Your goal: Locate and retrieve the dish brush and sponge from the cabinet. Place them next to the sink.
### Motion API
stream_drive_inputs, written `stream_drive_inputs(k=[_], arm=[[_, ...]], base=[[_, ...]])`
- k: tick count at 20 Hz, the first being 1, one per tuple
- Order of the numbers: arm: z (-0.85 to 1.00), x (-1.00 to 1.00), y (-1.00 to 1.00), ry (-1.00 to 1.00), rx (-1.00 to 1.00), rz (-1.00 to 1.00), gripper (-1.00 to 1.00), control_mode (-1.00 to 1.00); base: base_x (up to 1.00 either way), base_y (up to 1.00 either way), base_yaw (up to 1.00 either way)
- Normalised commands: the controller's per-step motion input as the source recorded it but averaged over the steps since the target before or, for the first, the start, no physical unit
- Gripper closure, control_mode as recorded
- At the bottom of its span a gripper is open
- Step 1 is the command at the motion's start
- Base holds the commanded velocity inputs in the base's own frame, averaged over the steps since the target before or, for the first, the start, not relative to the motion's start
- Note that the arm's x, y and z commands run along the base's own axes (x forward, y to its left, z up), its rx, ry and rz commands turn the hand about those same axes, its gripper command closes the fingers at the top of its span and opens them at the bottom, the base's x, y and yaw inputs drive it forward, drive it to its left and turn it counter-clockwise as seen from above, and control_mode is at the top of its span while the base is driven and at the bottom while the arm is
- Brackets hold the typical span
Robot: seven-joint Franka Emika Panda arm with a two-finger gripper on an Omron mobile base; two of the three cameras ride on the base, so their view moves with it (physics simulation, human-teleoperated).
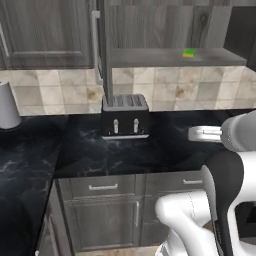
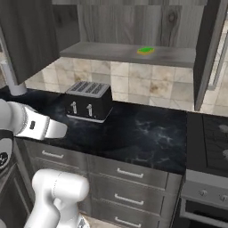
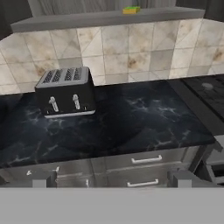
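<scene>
The cabinet (image 1: 150, 25) stands open, and its bottom shelf (image 2: 124, 52) is in plain sight. On that shelf, toward its right end, lies the small green and yellow sponge (image 1: 189, 52) (image 2: 145, 50) (image 3: 131, 9). The dish brush and the sink are out of view. My gripper (image 3: 111, 179) hangs in front of the counter, well below and short of the shelf. It is open, with its fingertips (image 3: 40, 179) wide apart and nothing between them. The white hand (image 1: 204, 133) (image 2: 49, 128) is still short of the counter's front edge.
A black four-slot toaster (image 1: 125, 117) (image 2: 87, 101) (image 3: 65, 92) stands on the black marble counter (image 3: 131, 118) below the shelf's left end. A stove (image 2: 209, 133) borders the counter on the right. A grey cylinder (image 1: 6, 106) stands far left. Drawers (image 2: 129, 173) sit beneath.
</scene>
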Motion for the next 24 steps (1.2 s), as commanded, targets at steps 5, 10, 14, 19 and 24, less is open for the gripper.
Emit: stream_drive_inputs(k=[5, 10, 14, 19, 24], arm=[[0.0, 0.0, 0.0, 0.0, 0.0, 0.0, -1.0, 1.0], [0.0, 0.0, 0.0, 0.0, 0.0, 0.0, -1.0, 1.0], [0.0, 0.0, 0.0, 0.0, 0.0, 0.0, -1.0, 1.0], [0.0, 0.0, 0.0, 0.0, 0.0, 0.0, -1.0, 1.0], [0.0, 0.0, 0.0, 0.0, 0.0, 0.0, -1.0, 1.0]], base=[[0.46, -0.06, -0.01], [0.42, -0.04, -0.01], [0.51, -0.13, 0.0], [0.44, 0.0, 0.0], [0.32, -0.06, -0.02]])
